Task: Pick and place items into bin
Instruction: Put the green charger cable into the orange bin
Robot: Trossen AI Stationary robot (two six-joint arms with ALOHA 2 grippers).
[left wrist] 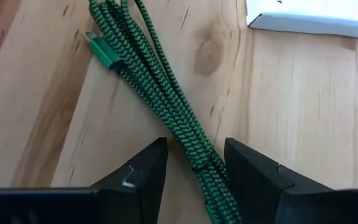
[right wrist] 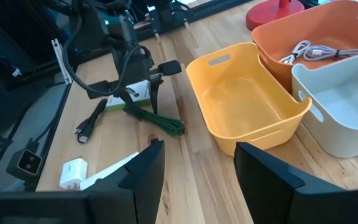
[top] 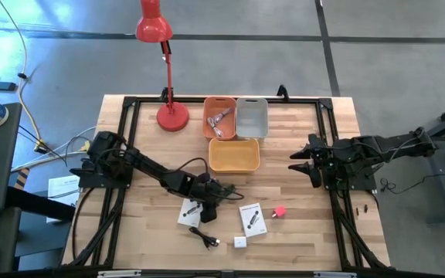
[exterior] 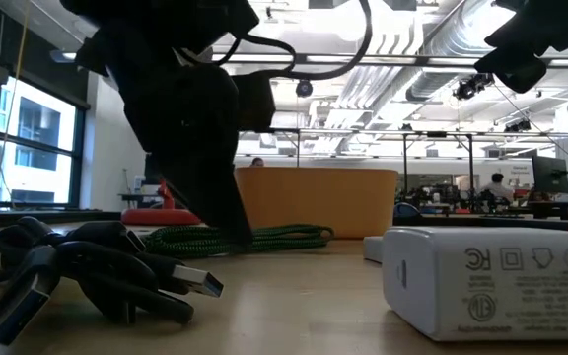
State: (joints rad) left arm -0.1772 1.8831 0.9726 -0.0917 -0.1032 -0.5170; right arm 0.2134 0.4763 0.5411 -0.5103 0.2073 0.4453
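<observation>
While the left pincer sits low over the counter at lower centre of the high view, its 2 fingers stand apart on either side of the green cable, which lies coiled on the wood and is not lifted. Whether the tips touch the wood is hard to tell. Just below the pincer lies a white card; a second white card is to its right, with the red-pink cube beyond it. A black cable and a white block lie near the lower edge. Above centre stand 3 bins: yellow bin, orange bin holding pale cables, and grey bin. At the right of the frame the right pincer hangs off the counter, fingers apart and holding nothing.
</observation>
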